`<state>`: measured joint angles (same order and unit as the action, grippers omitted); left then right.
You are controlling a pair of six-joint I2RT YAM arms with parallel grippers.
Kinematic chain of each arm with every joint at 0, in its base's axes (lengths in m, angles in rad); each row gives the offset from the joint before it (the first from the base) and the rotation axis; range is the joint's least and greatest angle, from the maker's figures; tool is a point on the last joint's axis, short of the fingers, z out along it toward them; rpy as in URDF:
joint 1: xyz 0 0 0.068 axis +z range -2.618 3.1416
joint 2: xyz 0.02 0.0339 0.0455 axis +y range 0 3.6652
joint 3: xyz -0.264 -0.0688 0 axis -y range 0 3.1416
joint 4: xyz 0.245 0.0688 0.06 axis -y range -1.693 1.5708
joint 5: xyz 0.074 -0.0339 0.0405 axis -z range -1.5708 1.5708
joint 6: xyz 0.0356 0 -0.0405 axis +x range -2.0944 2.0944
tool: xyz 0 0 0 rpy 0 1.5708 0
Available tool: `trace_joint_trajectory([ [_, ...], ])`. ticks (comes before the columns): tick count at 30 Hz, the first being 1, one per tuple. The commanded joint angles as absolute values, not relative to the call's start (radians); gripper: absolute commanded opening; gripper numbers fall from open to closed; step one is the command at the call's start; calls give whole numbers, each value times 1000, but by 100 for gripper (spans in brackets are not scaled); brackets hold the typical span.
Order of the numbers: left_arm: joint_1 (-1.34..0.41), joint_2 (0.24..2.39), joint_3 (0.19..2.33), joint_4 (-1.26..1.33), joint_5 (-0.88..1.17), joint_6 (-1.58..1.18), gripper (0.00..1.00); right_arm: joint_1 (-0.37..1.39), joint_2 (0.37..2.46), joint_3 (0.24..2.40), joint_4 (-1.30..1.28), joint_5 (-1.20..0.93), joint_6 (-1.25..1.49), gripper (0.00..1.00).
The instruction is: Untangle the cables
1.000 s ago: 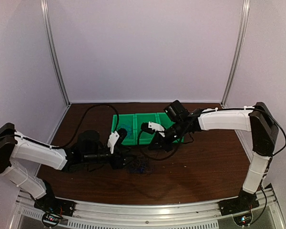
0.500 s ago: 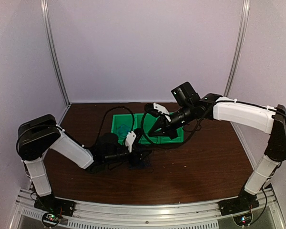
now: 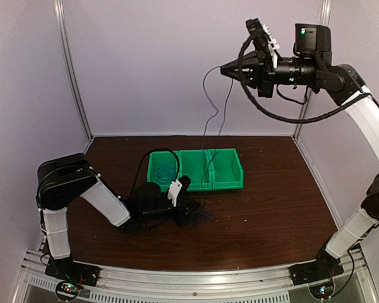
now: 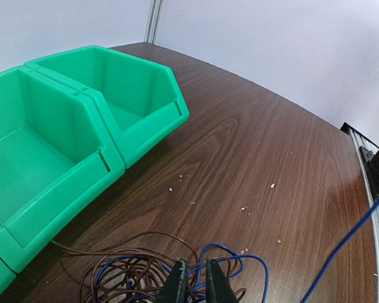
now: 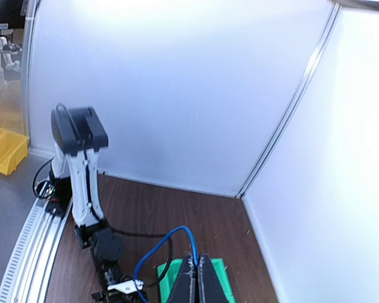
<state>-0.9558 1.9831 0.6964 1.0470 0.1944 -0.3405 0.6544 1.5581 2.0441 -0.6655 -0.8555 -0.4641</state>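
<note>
Three green bins (image 3: 222, 172) just behind tangled cables (image 4: 153, 275)

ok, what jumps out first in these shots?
The right gripper is raised high above the table, shut on a blue cable that trails down toward it. Low down, the left gripper sits at a tangle of blue and brown cables just in front of the green bins.

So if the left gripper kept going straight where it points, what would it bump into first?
The tangle of cables, blue and dark ones, lying right at the tips of the left gripper. Past that it looks like just table, and the green bin sits off to one side.
</note>
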Motion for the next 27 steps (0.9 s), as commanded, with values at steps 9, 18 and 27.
trace_joint_trajectory([
  [9, -959, 2003, 731, 1058, 180, -346, 9, 483, 1504, 2274, -649, -984, -351, 0],
  [18, -959, 1947, 729, 1036, 173, -353, 18, 474, 1374, 1884, -689, -919, -437, 0],
  [27, -959, 1886, 779, 883, 152, -320, 31, 247, 1123, 1279, -654, -763, -488, 0],
])
